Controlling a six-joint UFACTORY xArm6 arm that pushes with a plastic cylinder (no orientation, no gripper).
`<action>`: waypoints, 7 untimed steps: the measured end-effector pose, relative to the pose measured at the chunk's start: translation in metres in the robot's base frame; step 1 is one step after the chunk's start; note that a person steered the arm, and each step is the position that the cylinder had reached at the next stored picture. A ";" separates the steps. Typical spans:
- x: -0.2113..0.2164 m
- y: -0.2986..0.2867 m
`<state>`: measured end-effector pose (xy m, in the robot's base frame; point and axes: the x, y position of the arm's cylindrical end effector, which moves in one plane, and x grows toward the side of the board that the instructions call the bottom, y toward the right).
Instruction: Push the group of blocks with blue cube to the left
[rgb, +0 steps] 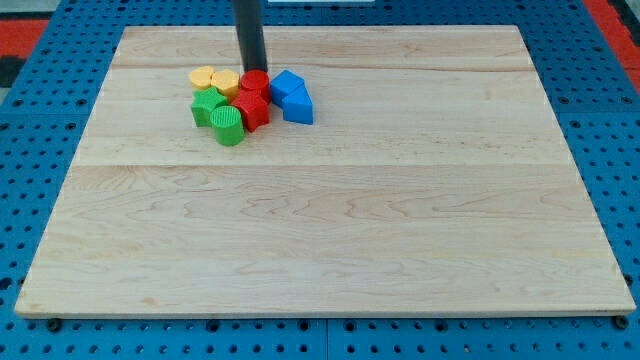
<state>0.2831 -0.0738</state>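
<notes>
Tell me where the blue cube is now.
The blue cube sits near the view's top, left of centre, at the cluster's right edge, beside the red blocks and just right of my tip.

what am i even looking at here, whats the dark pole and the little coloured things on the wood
There is one picture, from a single camera looking down at an angle on a wooden board that lies on a blue pegboard base.

The dark pole is the end of a robot arm. It has no hand and holds nothing; its lower end, my tip, only slides along the board and shoves things.

The coloured things are small blocks, bunched together near the view's top: two yellow blocks, two red blocks, a green block, a green cylinder, and two blue blocks on the cluster's right. My tip stands at the cluster's top edge, just behind the red blocks.
</notes>
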 end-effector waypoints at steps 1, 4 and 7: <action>-0.007 0.042; 0.056 0.065; 0.017 0.027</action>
<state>0.3001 -0.0471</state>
